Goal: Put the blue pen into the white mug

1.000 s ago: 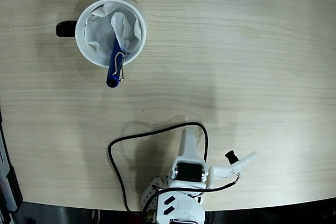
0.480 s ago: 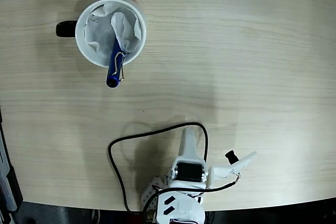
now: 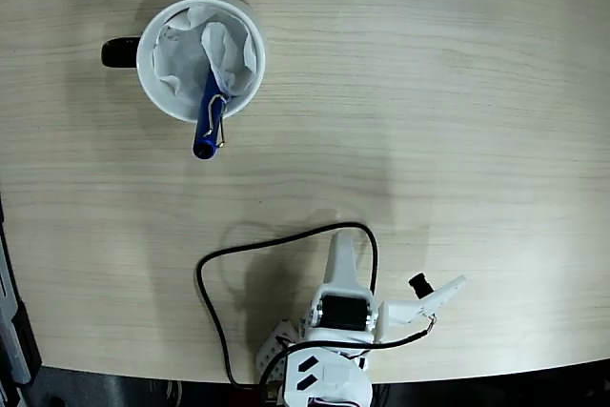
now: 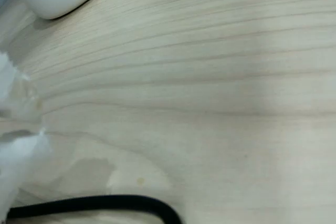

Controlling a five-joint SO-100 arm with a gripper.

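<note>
Pen position: blue pen [image 3: 209, 121] stands tilted in the white mug [image 3: 162, 92], tip among crumpled paper, capped end leaning over the lower rim.
Change: none across the last second; pen, mug and arm are unmoved.
Task status: judged complete; arm folded at the near bench [image 3: 457, 121] edge.
Pincer [image 3: 335, 253]: well apart from the mug, holds nothing; apart or together, cannot tell.
Count: one pen, one mug, one black cable [image 3: 217, 264].

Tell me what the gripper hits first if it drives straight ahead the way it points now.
Probably nothing: the gripper points up the picture over bare table; the mug sits well left. Height unclear.
</note>
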